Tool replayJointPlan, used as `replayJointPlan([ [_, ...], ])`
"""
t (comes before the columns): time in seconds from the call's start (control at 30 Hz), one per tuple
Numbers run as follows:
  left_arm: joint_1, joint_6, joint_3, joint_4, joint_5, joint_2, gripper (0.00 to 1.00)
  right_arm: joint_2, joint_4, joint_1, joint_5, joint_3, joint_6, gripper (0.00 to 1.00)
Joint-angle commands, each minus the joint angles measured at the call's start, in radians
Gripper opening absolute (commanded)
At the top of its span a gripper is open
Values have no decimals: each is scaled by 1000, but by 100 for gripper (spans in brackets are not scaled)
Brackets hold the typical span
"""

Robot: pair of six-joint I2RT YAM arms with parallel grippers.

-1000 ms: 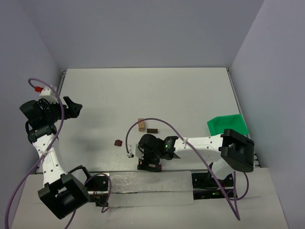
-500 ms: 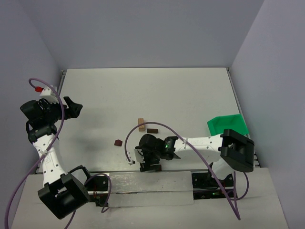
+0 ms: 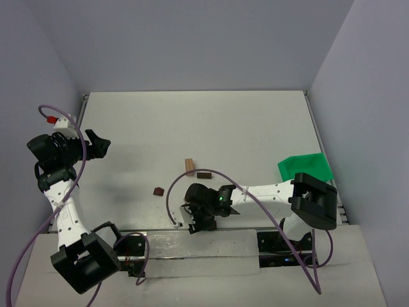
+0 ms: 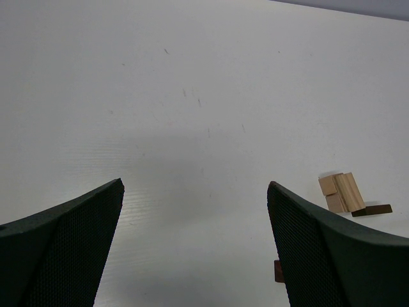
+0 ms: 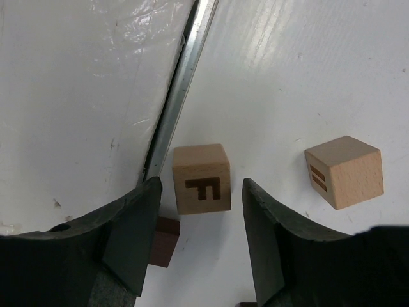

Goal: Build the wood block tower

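Note:
A small tan stack (image 3: 189,166) with a dark brown brick (image 3: 204,174) beside it stands mid-table. A dark cube (image 3: 158,190) lies to its left. All three also show in the left wrist view: the stack (image 4: 342,192), the brick (image 4: 372,210) and the cube (image 4: 278,270). My right gripper (image 3: 198,220) is low at the near edge, open (image 5: 201,198). A tan cube marked F (image 5: 201,178) sits just ahead between its fingertips, untouched. A second tan cube (image 5: 344,171) lies to the right. A dark brown block (image 5: 165,240) is partly hidden behind the left finger. My left gripper (image 3: 96,144) is open and empty (image 4: 195,185), raised at the far left.
A green bin (image 3: 305,166) sits at the right edge of the table. A metal rail (image 5: 182,77) and a shiny white sheet (image 5: 77,96) run along the near edge, right beside the F cube. A purple cable (image 3: 217,167) arcs over the right arm.
My right gripper has shifted a little left and toward the near edge, turning slightly. The left arm and the mid-table blocks have not moved.

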Motion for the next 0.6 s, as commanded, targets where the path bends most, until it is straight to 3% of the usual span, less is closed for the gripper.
replayJointPlan([
  [0.0, -6, -2, 1, 44, -2, -9, 99, 8, 1, 13, -20, 8, -7, 58],
  [0.07, -6, -2, 1, 44, 0, -7, 99, 10, 0, 14, -24, 7, -1, 52],
  [0.1, -6, -2, 2, 44, 0, -7, 99, 11, -2, 14, -26, 7, 5, 44],
  [0.23, -6, -3, 4, 42, -5, -8, 99, 7, -13, 11, -22, 23, 87, 2],
  [0.57, -8, -2, 16, 34, -6, -7, 99, -23, -97, -110, 46, 121, 528, 0],
])
